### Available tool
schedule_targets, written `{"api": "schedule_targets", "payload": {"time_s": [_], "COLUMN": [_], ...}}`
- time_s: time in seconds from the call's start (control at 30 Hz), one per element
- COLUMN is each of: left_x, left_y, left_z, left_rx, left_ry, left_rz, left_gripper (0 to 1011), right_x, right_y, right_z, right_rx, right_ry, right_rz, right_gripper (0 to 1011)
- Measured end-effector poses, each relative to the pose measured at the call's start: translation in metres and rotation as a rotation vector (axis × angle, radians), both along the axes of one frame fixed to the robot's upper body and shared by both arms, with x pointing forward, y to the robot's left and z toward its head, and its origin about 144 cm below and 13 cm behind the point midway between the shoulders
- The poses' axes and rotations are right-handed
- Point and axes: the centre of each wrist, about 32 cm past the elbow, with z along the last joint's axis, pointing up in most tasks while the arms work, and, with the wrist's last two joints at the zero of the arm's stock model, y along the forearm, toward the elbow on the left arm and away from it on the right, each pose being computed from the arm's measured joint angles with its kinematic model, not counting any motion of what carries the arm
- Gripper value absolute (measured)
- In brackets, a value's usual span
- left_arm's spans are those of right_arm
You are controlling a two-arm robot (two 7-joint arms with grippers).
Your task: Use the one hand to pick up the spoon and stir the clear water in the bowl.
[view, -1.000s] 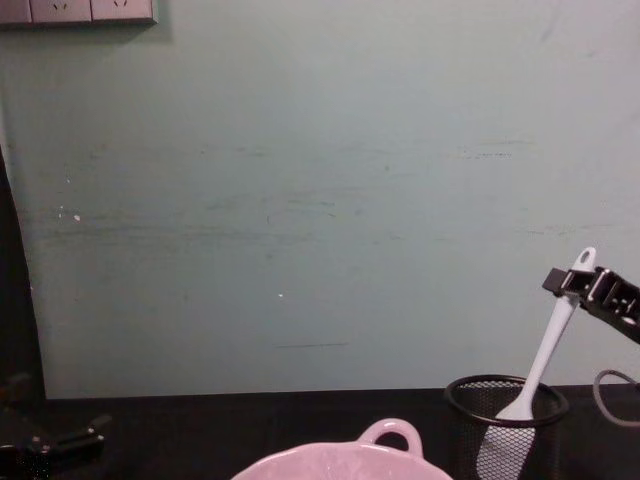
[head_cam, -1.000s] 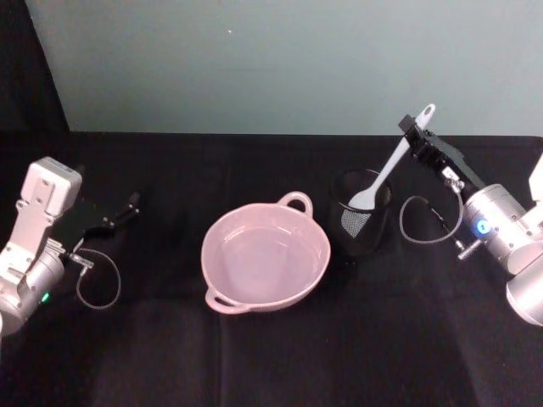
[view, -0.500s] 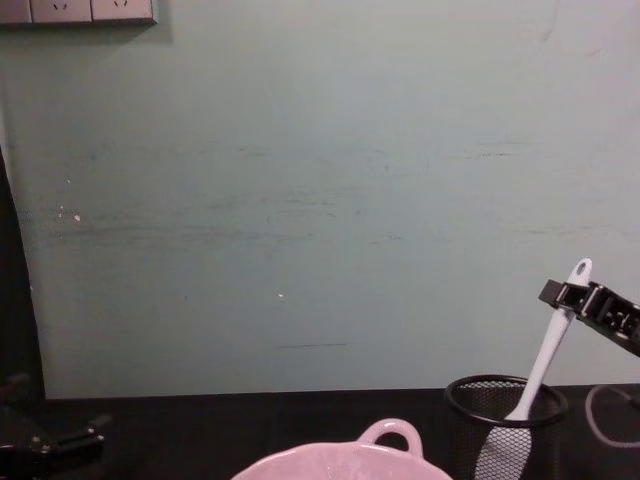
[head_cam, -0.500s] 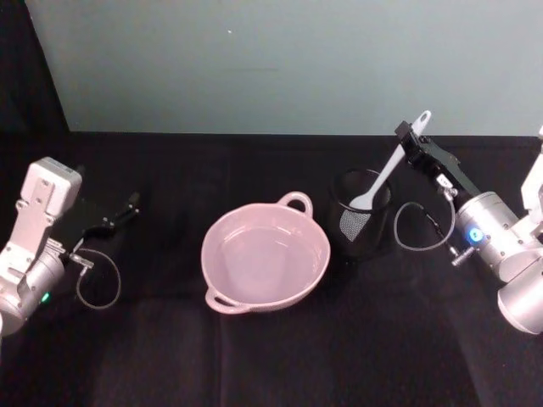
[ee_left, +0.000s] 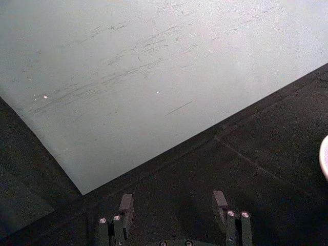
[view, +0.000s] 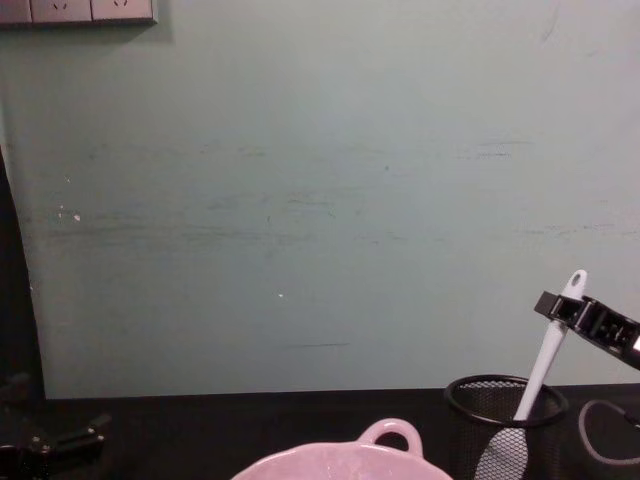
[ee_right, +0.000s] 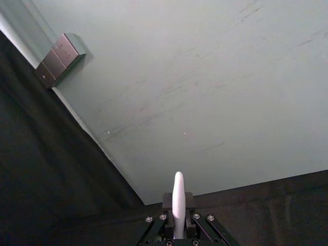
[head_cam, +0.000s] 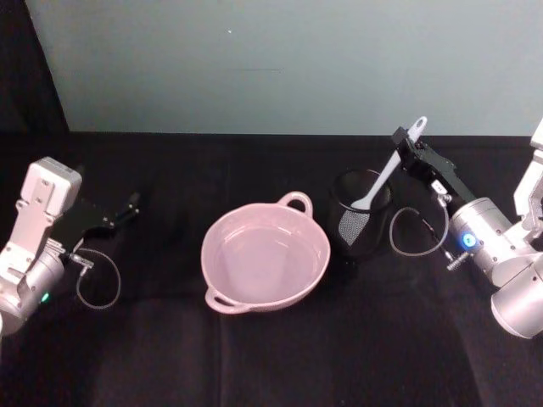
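The white spoon (head_cam: 388, 173) leans in the black wire-mesh cup (head_cam: 361, 214), blade down inside it. My right gripper (head_cam: 404, 146) is shut on the spoon's handle near its top end; the handle tip (ee_right: 178, 197) pokes out between the fingers, and the chest view shows the same grip on the spoon (view: 545, 358). The pale pink bowl (head_cam: 265, 257) with clear water sits at the table's middle, left of the cup, with its loop handle (view: 391, 434) toward the wall. My left gripper (head_cam: 110, 216) rests open at the far left, its fingers (ee_left: 125, 206) apart with nothing between them.
A black cloth covers the table (head_cam: 271, 356). A pale green wall (head_cam: 288, 59) stands close behind. Grey cable loops lie by each wrist (head_cam: 100, 284). A wall socket plate (view: 78, 10) is at the upper left.
My right gripper with the spoon has shifted slightly left and down, keeping the spoon in the mesh cup. The left arm has not moved.
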Motion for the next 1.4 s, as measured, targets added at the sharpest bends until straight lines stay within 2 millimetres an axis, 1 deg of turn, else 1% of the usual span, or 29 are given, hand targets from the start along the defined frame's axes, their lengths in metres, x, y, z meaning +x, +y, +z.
{"api": "schedule_targets", "payload": {"time_s": [0.47, 0.57, 0.6, 0.63, 0.77, 0.8, 0.87, 0.93, 1.0, 1.03, 1.07, 1.13, 1.17, 1.2, 1.27, 1.33, 1.37, 1.4], "left_x": [0.0, 0.0, 0.0, 0.0, 0.0, 0.0, 0.0, 0.0, 0.0, 0.0, 0.0, 0.0, 0.0, 0.0, 0.0, 0.0, 0.0, 0.0], "left_y": [0.0, 0.0, 0.0, 0.0, 0.0, 0.0, 0.0, 0.0, 0.0, 0.0, 0.0, 0.0, 0.0, 0.0, 0.0, 0.0, 0.0, 0.0], "left_z": [0.0, 0.0, 0.0, 0.0, 0.0, 0.0, 0.0, 0.0, 0.0, 0.0, 0.0, 0.0, 0.0, 0.0, 0.0, 0.0, 0.0, 0.0], "left_rx": [0.0, 0.0, 0.0, 0.0, 0.0, 0.0, 0.0, 0.0, 0.0, 0.0, 0.0, 0.0, 0.0, 0.0, 0.0, 0.0, 0.0, 0.0], "left_ry": [0.0, 0.0, 0.0, 0.0, 0.0, 0.0, 0.0, 0.0, 0.0, 0.0, 0.0, 0.0, 0.0, 0.0, 0.0, 0.0, 0.0, 0.0], "left_rz": [0.0, 0.0, 0.0, 0.0, 0.0, 0.0, 0.0, 0.0, 0.0, 0.0, 0.0, 0.0, 0.0, 0.0, 0.0, 0.0, 0.0, 0.0], "left_gripper": [1011, 1011, 1011, 1011, 1011, 1011, 1011, 1011, 1011, 1011, 1011, 1011, 1011, 1011, 1011, 1011, 1011, 1011], "right_x": [0.0008, 0.0008, 0.0008, 0.0008, 0.0009, 0.0009, 0.0009, 0.0009, 0.0008, 0.0009, 0.0009, 0.0009, 0.0009, 0.0009, 0.0009, 0.0009, 0.0009, 0.0015], "right_y": [0.0017, 0.0017, 0.0017, 0.0017, 0.0017, 0.0017, 0.0018, 0.0018, 0.0018, 0.0018, 0.0017, 0.0017, 0.0017, 0.0017, 0.0017, 0.0017, 0.0017, 0.001], "right_z": [-0.002, -0.0019, -0.0019, -0.0019, -0.0017, -0.0017, -0.0017, -0.0016, -0.0016, -0.0016, -0.0016, -0.0015, -0.0015, -0.0015, -0.0014, -0.0014, -0.0014, -0.002], "right_rx": [-0.005, -0.004, -0.004, -0.004, -0.003, -0.003, -0.003, -0.003, -0.003, -0.003, -0.003, -0.003, -0.003, -0.003, -0.003, -0.003, -0.003, -0.005], "right_ry": [0.006, 0.006, 0.006, 0.006, 0.006, 0.006, 0.006, 0.006, 0.006, 0.006, 0.006, 0.006, 0.006, 0.006, 0.006, 0.006, 0.006, 0.004], "right_rz": [0.002, 0.002, 0.002, 0.002, 0.003, 0.003, 0.003, 0.003, 0.004, 0.004, 0.004, 0.004, 0.004, 0.004, 0.004, 0.004, 0.004, 0.003], "right_gripper": [121, 146, 197, 216, 353, 353, 450, 484, 570, 594, 654, 685, 715, 768, 811, 882, 882, 916]}}
